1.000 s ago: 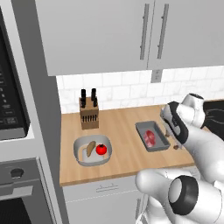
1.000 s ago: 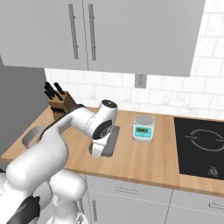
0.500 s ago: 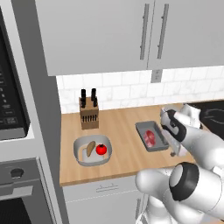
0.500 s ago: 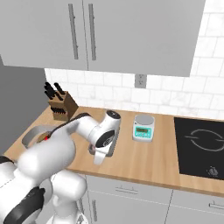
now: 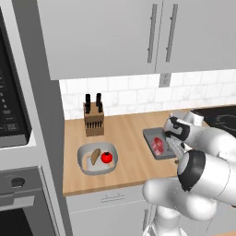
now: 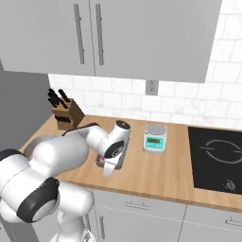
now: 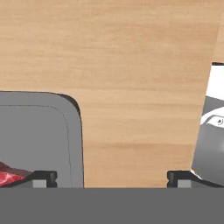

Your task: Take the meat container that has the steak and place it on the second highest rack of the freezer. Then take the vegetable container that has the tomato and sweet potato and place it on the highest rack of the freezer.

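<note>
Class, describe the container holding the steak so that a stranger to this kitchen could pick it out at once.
Find the wooden counter under the grey wall cupboards. Right of the knife block lies a flat grey rectangular meat container, beside the kitchen scale. It alone holds red steak; the rounded bowl holds vegetables.

The end effector (image 7: 111, 180) hangs over the meat container's (image 7: 39, 135) edge, with the steak (image 7: 11, 177) inside it on the worktop (image 7: 131, 57).
</note>
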Robot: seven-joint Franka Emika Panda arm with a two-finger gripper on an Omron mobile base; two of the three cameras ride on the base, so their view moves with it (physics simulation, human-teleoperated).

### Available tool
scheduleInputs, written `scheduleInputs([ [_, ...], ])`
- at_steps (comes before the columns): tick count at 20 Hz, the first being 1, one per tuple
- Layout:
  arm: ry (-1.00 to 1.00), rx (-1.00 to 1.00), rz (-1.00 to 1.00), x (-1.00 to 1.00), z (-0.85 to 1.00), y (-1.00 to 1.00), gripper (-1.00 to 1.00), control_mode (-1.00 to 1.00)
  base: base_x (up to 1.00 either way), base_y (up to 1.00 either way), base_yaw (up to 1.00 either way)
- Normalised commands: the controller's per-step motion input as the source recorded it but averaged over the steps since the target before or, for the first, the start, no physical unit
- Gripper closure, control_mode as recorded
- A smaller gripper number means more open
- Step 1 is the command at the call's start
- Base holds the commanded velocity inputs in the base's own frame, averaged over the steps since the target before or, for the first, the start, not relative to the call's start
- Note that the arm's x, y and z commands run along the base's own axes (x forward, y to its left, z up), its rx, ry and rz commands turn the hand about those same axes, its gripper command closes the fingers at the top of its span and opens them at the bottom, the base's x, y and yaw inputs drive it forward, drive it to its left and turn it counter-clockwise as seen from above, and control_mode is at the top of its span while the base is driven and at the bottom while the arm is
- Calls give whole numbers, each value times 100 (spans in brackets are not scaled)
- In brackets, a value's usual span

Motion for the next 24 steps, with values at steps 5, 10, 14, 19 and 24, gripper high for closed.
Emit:
scheduleInputs([
  [5,0,0,0,26,-12,0,-100,-100,0,0,0],
  [10,0,0,0,6,-26,0,-100,-100,0,0,0],
  [14,0,0,0,3,-31,0,-100,-100,0,0,0],
  [19,0,0,0,18,-32,1,-100,-100,0,0,0],
  [24,0,1,0,7,-9,8,100,-100,0,0,0],
])
